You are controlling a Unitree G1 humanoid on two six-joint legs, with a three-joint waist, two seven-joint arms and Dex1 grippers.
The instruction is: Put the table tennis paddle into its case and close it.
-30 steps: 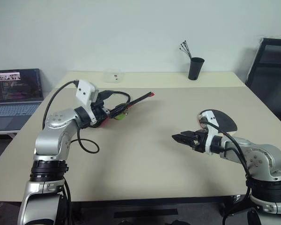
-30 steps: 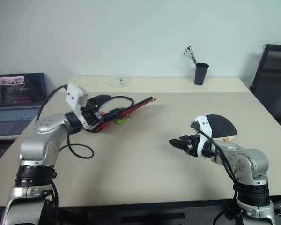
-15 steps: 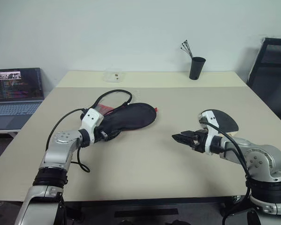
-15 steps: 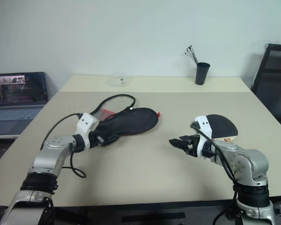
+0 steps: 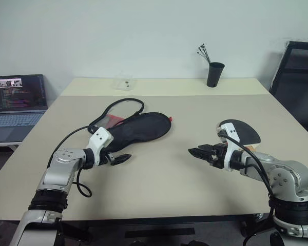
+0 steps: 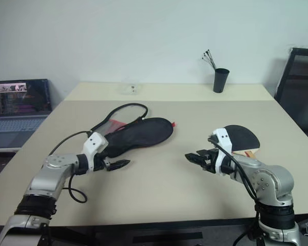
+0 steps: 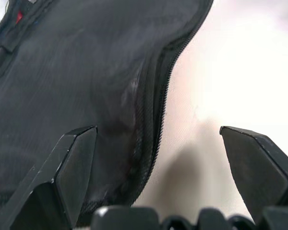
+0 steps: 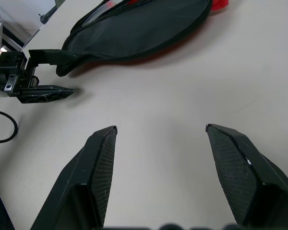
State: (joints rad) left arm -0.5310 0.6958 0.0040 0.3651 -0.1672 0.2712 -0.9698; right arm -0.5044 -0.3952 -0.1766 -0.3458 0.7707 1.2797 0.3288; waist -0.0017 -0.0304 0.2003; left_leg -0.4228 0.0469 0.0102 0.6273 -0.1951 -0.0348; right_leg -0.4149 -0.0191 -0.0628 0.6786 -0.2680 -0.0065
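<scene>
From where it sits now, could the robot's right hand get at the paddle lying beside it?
Probably yes. The table tennis paddle lies flat on the table just beyond the right arm, with nothing on or around it. The right hand is open and empty but points away from it, so it would have to swing back.

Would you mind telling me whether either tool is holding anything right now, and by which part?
Nothing is held. The left tool stands open at the near edge of the case, one finger over the fabric. The right tool is open over bare table.

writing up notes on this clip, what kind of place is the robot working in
Probably an office or lab workroom: a plain beige table against a bare wall, an open laptop on a side desk, a black office chair, and a black cup.
</scene>
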